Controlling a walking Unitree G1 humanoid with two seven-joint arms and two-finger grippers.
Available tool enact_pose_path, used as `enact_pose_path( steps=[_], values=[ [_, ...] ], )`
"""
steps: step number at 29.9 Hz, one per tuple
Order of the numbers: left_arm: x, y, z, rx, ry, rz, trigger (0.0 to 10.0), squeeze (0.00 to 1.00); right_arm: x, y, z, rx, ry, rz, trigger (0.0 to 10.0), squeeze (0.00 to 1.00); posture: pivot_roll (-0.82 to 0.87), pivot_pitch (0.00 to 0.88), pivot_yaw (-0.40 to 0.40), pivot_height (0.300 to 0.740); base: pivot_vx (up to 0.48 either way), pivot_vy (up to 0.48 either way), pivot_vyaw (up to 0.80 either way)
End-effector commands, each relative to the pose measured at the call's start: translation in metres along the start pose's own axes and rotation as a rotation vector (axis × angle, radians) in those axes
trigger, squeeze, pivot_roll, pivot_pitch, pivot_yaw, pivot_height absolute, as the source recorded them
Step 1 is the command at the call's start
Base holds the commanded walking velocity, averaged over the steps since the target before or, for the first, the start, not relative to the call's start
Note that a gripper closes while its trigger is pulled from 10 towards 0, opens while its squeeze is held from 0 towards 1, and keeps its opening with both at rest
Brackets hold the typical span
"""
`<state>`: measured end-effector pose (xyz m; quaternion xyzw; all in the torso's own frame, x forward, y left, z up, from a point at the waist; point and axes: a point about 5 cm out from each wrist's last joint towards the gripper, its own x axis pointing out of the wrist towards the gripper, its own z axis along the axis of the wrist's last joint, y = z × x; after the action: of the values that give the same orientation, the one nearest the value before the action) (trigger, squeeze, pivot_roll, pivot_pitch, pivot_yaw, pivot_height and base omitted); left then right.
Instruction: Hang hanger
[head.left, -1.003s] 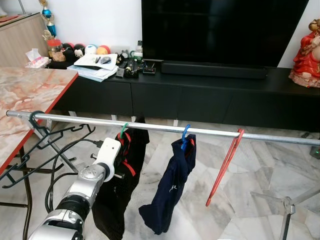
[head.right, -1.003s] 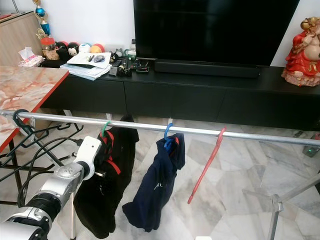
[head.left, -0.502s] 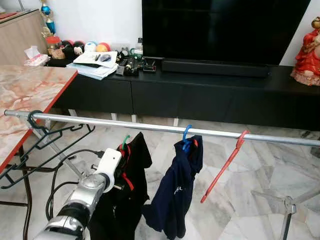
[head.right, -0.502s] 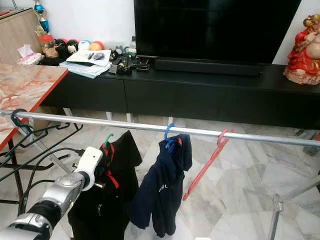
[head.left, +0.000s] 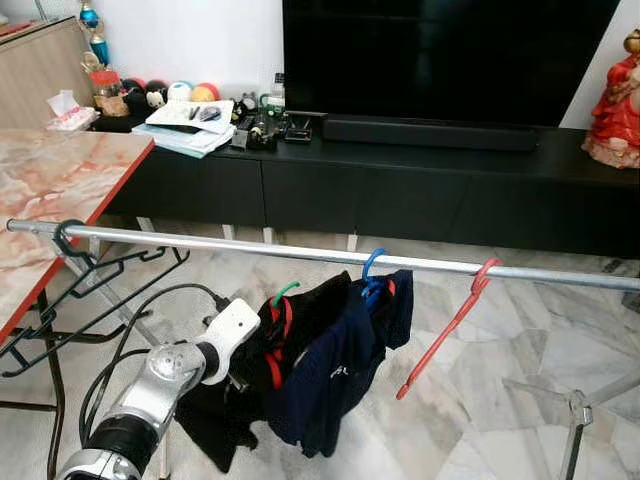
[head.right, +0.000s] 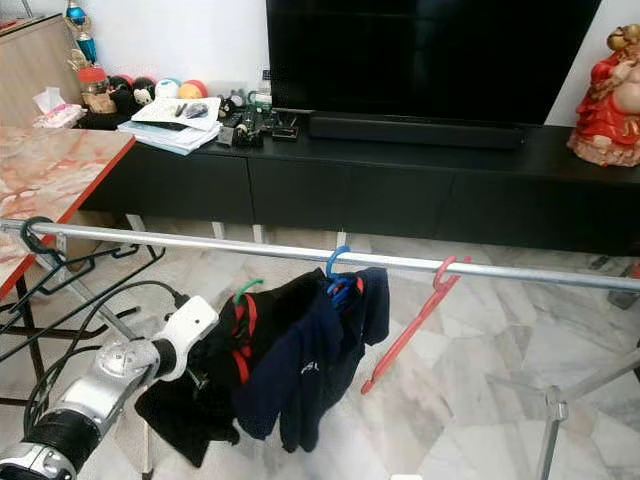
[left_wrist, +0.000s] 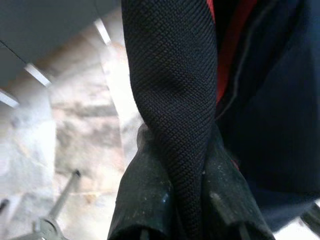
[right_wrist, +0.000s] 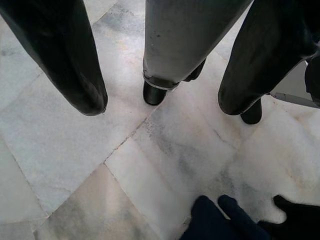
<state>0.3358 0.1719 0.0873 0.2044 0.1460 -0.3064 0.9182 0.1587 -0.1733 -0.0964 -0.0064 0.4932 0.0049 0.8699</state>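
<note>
Carrying green hanger (head.left: 283, 294) with black garment (head.left: 300, 330) below rail (head.left: 250, 247), off it; left gripper (left_wrist: 186, 200) clamped on fabric (hanger grip probably hidden). Next: lift hook over rail.

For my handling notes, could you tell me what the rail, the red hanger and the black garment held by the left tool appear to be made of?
The rail looks like bare metal tube, silvery with a shine. The red hanger seems to be plastic: thin, evenly coloured, slightly glossy. The black garment is fabric, apparently a sporty mesh knit; its fine grid texture shows where the left tool pinches it.
</note>
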Motion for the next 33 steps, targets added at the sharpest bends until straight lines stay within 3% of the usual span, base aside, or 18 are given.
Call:
enact_pose_path(
  steps=[1, 4, 10, 15, 28, 33],
  values=[
    [0.001, 0.014, 0.024, -0.010, -0.112, 0.111, 10.0, 0.00, 0.000, -0.002, -0.001, 0.011, 0.005, -0.007, 10.0, 0.00, 0.03, 0.040, -0.015, 0.740, 0.000, 0.000, 0.00],
    [0.004, 0.024, 0.030, -0.058, -0.126, 0.219, 10.0, 0.00, 0.000, -0.001, 0.000, 0.011, 0.005, -0.009, 10.0, 0.00, 0.03, 0.042, -0.018, 0.740, 0.000, 0.000, 0.00],
    [0.008, 0.028, 0.029, -0.068, -0.078, 0.267, 10.0, 0.00, 0.000, -0.001, 0.001, 0.010, 0.004, -0.011, 10.0, 0.00, 0.02, 0.044, -0.017, 0.740, 0.000, 0.000, 0.00],
    [0.013, 0.036, 0.025, -0.116, 0.027, 0.374, 10.0, 0.00, -0.001, -0.005, -0.002, 0.007, 0.010, -0.017, 10.0, 0.00, 0.02, 0.048, -0.016, 0.740, 0.000, 0.000, 0.00],
    [0.019, 0.033, 0.012, -0.310, 0.143, 0.413, 10.0, 0.00, -0.001, -0.008, -0.004, 0.014, 0.009, -0.022, 10.0, 0.00, 0.02, 0.049, -0.014, 0.740, 0.000, 0.000, 0.00],
    [0.021, 0.028, 0.006, -0.310, 0.188, 0.395, 10.0, 0.00, -0.001, -0.009, -0.004, 0.016, 0.008, -0.022, 10.0, 0.00, 0.02, 0.048, -0.011, 0.740, 0.000, 0.000, 0.00]
  ],
)
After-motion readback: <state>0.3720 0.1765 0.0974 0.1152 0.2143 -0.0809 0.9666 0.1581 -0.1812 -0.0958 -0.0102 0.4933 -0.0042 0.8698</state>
